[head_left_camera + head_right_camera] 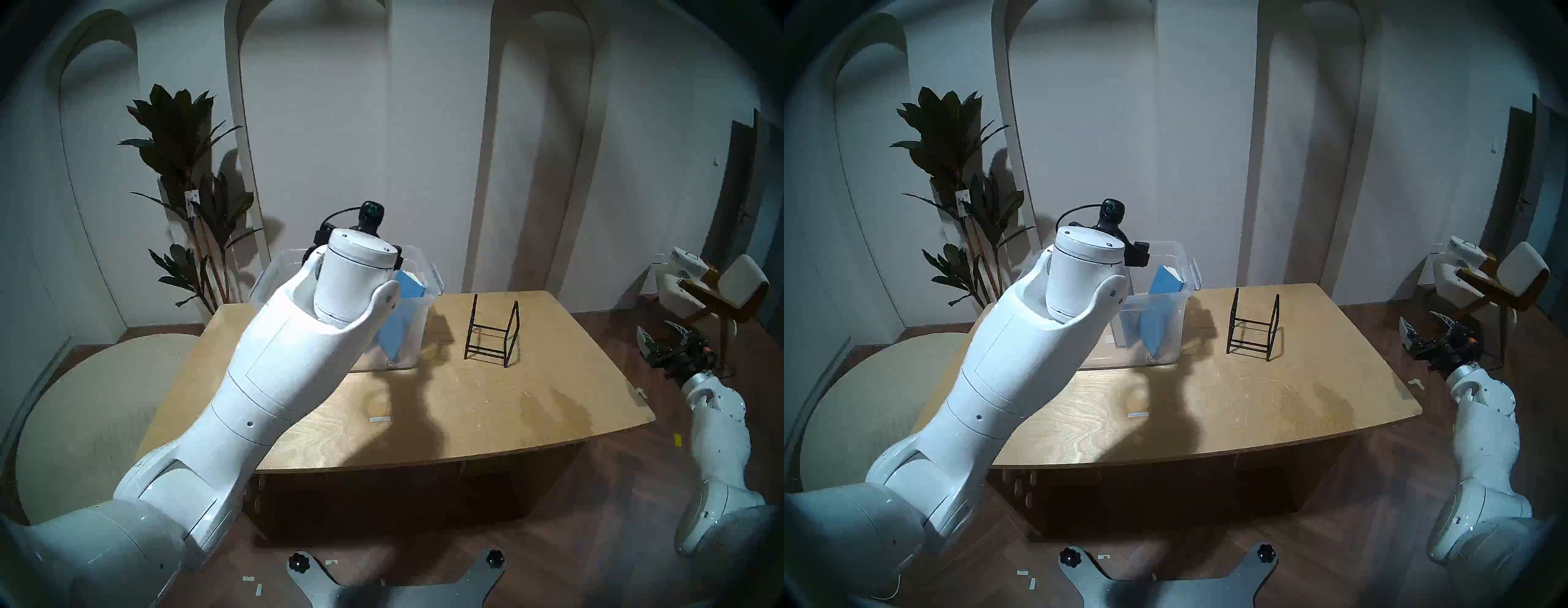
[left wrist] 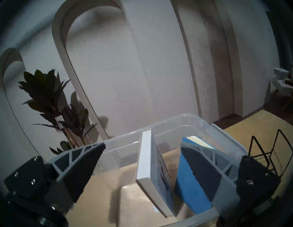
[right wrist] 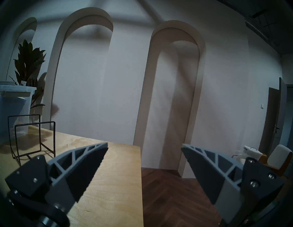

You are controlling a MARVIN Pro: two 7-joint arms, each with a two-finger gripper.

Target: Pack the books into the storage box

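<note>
Large clear plastic storage box (image 2: 206, 125) sits at the wooden table's (image 1: 466, 407) far left; both books stand leaning inside it: thicker white book (image 2: 145, 158) mid-box, thin blue book (image 2: 188, 187) toward its right wall. My left gripper (image 2: 142, 147) is spread, holding nothing, just above the near rim. I'd withdraw straight up and back, clearing that rim. Black wire rack (image 1: 492, 331) stands right of the box, empty. Right gripper (image 3: 144, 147) spread, off the table's right edge
</note>
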